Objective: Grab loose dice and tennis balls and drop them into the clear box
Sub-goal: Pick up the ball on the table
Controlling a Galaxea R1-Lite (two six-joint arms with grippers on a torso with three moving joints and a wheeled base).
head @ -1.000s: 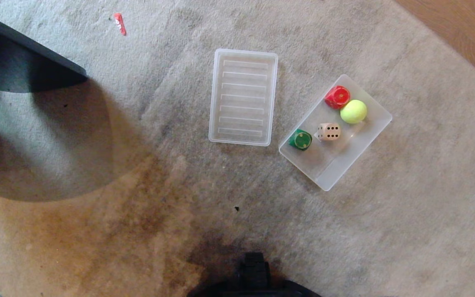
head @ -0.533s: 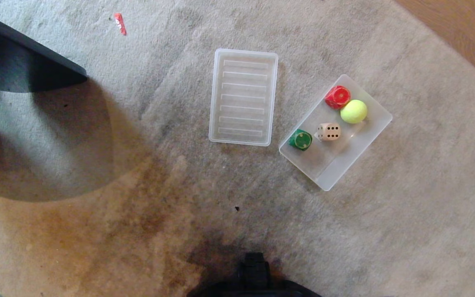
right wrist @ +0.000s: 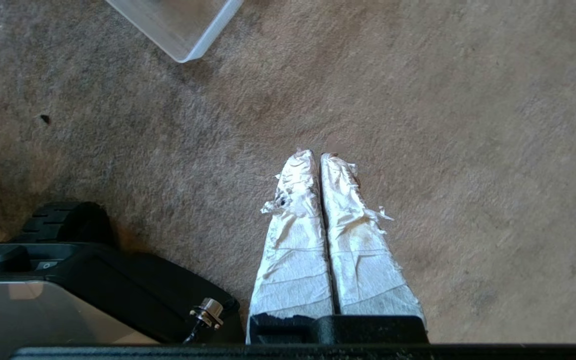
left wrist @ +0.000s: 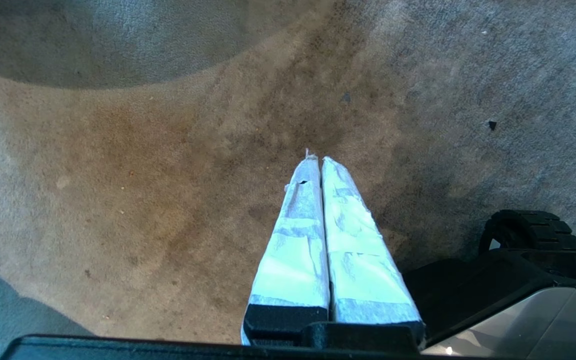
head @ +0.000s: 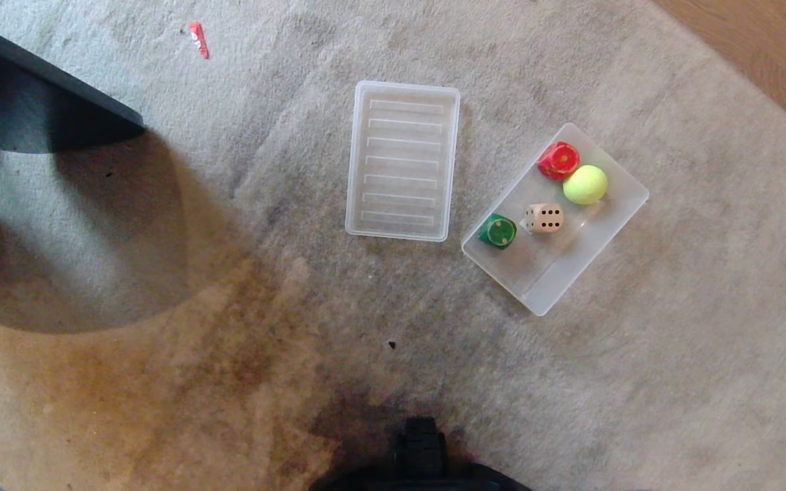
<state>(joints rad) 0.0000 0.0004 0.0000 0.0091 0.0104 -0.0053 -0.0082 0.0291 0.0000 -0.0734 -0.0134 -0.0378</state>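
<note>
The clear box (head: 611,225) lies askew on the grey carpet (head: 229,382), just beside the ribbed lid (head: 402,160), which lies flat by the box's left corner. Inside the box are the beige die (head: 544,217) near the middle, one tennis ball (head: 585,184) at the far end touching the red die (head: 558,160), and the green die (head: 498,230) in the left corner. No yellow die and no second ball show on the carpet in any view; the dark furniture (head: 38,109) at the far left could be hiding some.

Both arms are held high by the base. The left pincer (left wrist: 317,161) has its taped tips pressed together over the stained patch, empty. The right pincer (right wrist: 315,156) is likewise closed and empty, with a box corner (right wrist: 188,50) ahead of it.

Risks as I judge them: calling the job finished while an item lies out of sight; a reach clipping the low wall and sliding the light box; frayed tape on the right fingers (right wrist: 293,200) snagging or slipping on a smooth die.
</note>
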